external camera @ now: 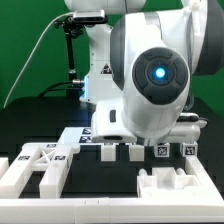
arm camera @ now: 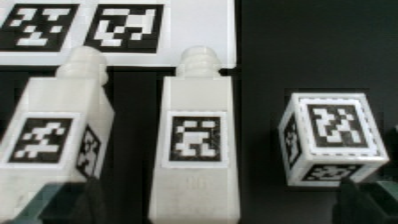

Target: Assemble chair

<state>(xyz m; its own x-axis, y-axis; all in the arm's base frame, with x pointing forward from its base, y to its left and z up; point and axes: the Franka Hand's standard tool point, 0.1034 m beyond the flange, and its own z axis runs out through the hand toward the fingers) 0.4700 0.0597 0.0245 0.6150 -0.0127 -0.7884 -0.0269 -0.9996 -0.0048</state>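
- Progress: early, it seems. No joint shows, and the chair parts lie loose on the table (external camera: 112, 185): an X-braced piece (external camera: 40, 168), two posts (arm camera: 196, 135) and two small blocks (arm camera: 334, 140), just beside the marker board (arm camera: 107, 30).
- Remaining: apparently every joining step.
- Gripper (arm camera: 199, 210): jaws spread wide and empty, above the posts, touching nothing visible.

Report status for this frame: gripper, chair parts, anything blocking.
Gripper open, empty, over the posts. X-braced piece and two small tagged blocks lie loose. Nothing in the way of the posts.
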